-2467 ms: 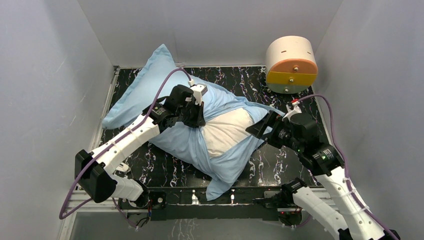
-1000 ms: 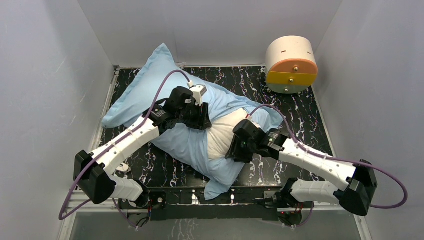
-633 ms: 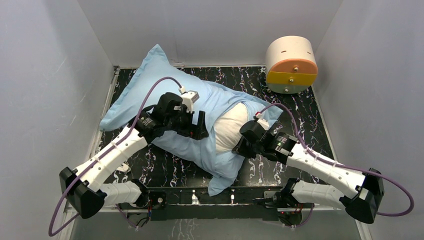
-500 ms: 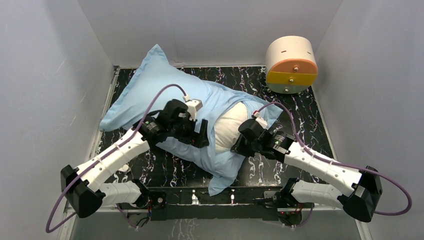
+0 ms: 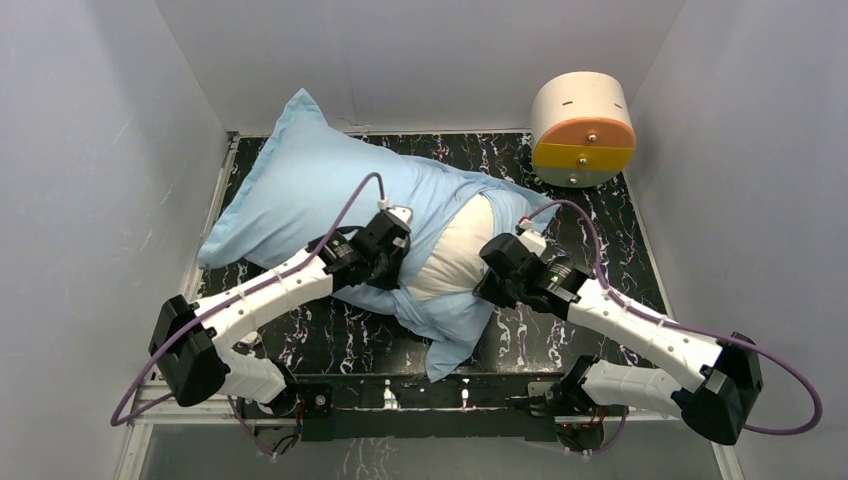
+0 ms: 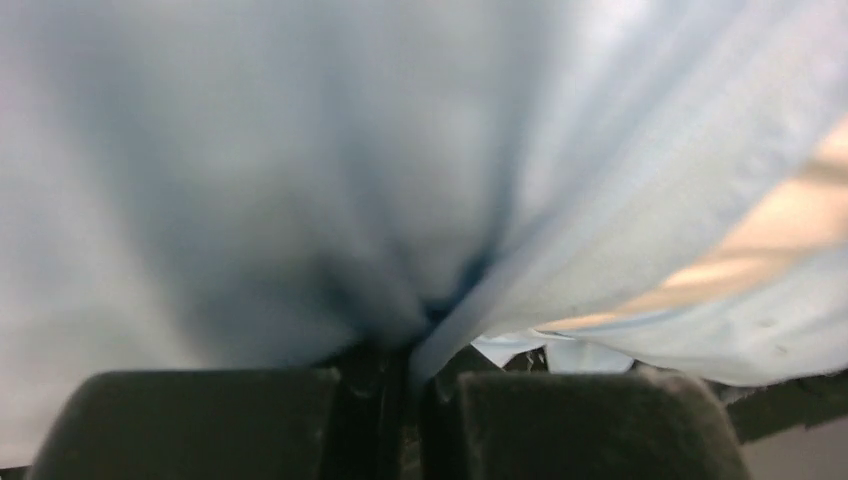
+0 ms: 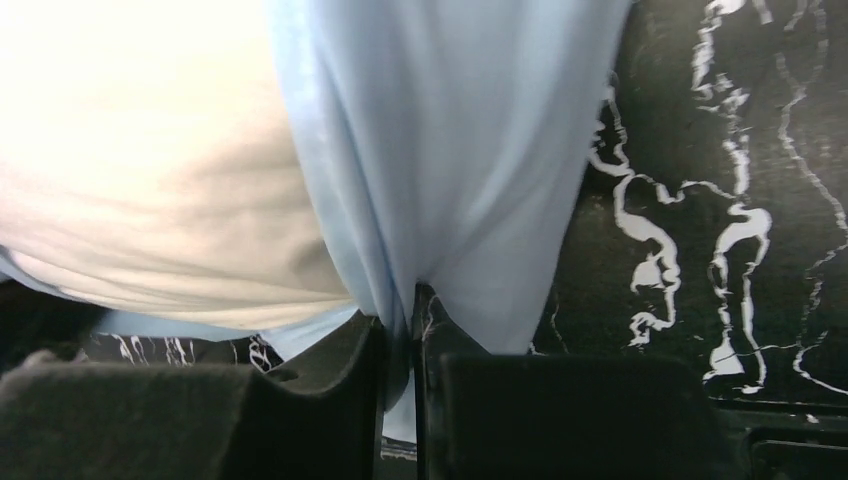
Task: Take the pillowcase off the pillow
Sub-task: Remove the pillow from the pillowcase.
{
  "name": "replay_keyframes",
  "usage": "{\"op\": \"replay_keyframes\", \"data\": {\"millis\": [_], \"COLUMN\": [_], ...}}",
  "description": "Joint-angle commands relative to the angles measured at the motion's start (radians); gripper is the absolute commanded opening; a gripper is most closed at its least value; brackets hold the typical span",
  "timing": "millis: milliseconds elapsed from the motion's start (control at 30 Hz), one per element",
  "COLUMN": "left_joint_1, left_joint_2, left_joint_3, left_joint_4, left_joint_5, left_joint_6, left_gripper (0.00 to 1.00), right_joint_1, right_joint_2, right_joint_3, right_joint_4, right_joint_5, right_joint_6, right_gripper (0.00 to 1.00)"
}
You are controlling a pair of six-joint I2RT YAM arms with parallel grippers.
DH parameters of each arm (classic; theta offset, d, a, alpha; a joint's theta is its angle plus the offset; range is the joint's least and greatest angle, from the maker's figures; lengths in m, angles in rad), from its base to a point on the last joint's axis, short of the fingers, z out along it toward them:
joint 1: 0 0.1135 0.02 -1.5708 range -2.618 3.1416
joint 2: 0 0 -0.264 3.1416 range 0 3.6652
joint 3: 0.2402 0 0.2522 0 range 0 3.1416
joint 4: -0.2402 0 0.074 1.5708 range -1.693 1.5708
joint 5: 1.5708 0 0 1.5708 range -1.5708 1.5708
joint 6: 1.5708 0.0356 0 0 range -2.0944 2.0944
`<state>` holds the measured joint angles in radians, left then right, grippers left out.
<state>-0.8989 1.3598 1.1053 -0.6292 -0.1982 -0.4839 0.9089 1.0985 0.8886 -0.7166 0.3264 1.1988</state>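
Two pinches hold the pillowcase (image 5: 300, 190) at its open mouth: the left gripper (image 5: 393, 272) is closed tight on a fold of blue cloth at the nine o'clock side of the exposed pillow (image 5: 455, 250), and the right gripper (image 5: 497, 287) is nipped narrowly on the hem at its three o'clock side; the cased bulk lies diagonally across the black marbled table (image 5: 600, 230), closed corner toward ten o'clock, loose hem trailing toward six; a cream-and-orange drum (image 5: 583, 130) stands well apart at one o'clock; the cover looks thin, limp and light, likely to bunch rather than slide, while the pillow is plump and squashy and will probably drag along, so the hem either side of the mouth seems the sound hold; the overhead view gives the whole layout but hides both jaws under the wrists; the wrist views show cloth actually caught in each grip, and the right one shows bare white pillow beside the hem.
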Motion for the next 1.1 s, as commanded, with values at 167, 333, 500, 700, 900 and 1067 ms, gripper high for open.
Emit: {"op": "replay_keyframes", "data": {"millis": [167, 333, 500, 700, 900, 1067], "left_joint_1": [0.335, 0.336, 0.334, 0.334, 0.334, 0.446], "left_joint_2": [-0.108, -0.087, -0.106, -0.111, -0.157, -0.113], "left_joint_3": [-0.058, -0.069, -0.117, -0.121, -0.114, 0.022], "left_joint_4": [-0.006, 0.078, 0.152, 0.172, 0.089, -0.021], "left_joint_5": [-0.115, 0.186, 0.349, 0.419, 0.162, -0.001], "left_joint_6": [0.088, 0.102, 0.07, 0.069, 0.083, 0.171], "left_gripper": [0.0, 0.0, 0.0, 0.0, 0.0, 0.0], "right_joint_1": [-0.192, -0.196, -0.196, -0.178, -0.178, -0.181], "right_joint_2": [-0.186, -0.176, -0.145, -0.082, -0.107, -0.336], "right_joint_3": [-0.226, -0.16, -0.069, -0.143, -0.303, -0.457], "right_joint_4": [-0.155, -0.072, 0.045, 0.327, 0.193, 0.02], "right_joint_5": [-0.141, -0.241, -0.452, -0.592, -0.388, -0.358], "right_joint_6": [-0.175, -0.157, -0.171, -0.031, 0.014, 0.005], "right_gripper": [0.3, 0.43, 0.56, 0.79, 0.18, 0.04]}}
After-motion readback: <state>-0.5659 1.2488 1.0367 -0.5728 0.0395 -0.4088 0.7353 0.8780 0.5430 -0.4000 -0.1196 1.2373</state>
